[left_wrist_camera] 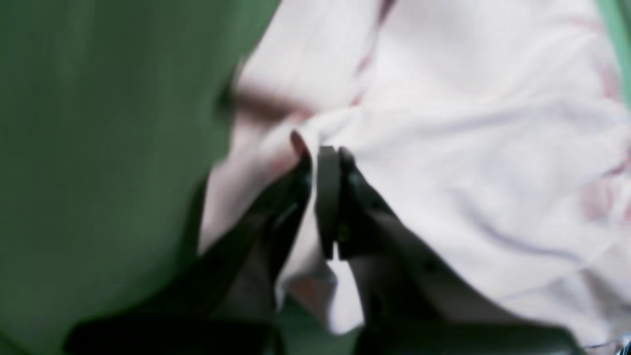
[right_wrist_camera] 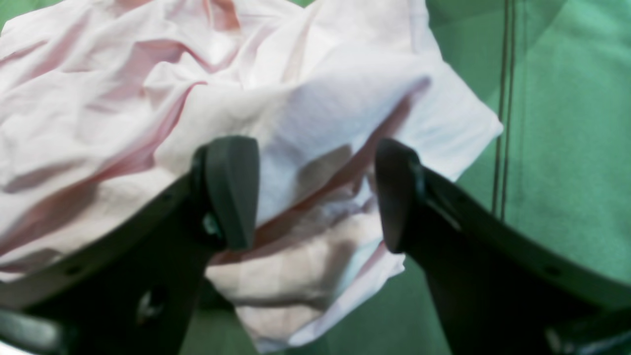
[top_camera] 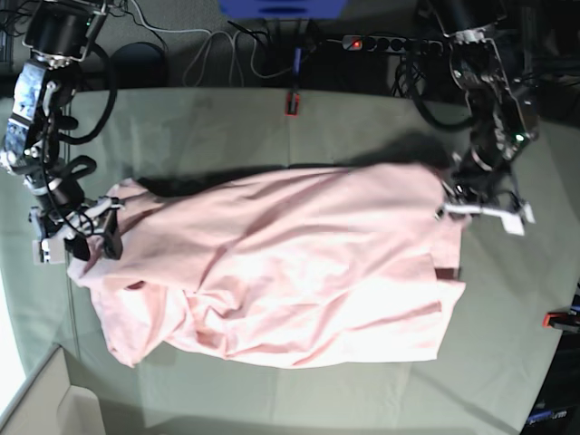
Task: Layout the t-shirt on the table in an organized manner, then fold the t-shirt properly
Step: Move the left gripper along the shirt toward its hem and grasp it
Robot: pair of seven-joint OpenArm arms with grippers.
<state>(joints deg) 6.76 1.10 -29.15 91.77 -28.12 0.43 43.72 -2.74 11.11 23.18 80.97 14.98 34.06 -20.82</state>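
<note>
Plainly soft, light and limp: large pale pink short-sleeved cotton t-shirt (top_camera: 290, 263), rumpled, lying across the middle of the wide pale grey-green cloth-covered surface (top_camera: 362, 118), well clear of its near and far edges. Likely to drape, stretch and slip rather than hold shape; best taken at hems, corners or seams, pinching few layers. Left gripper (left_wrist_camera: 325, 158) at the shirt's end toward the base view's right edge, fingers (left_wrist_camera: 328, 197) clamped tight on a pinched ridge of pink fabric. Right gripper (right_wrist_camera: 315, 192) at the opposite end, fingers (right_wrist_camera: 231, 192) spread wide, straddling a bunched fold, gripping nothing.
</note>
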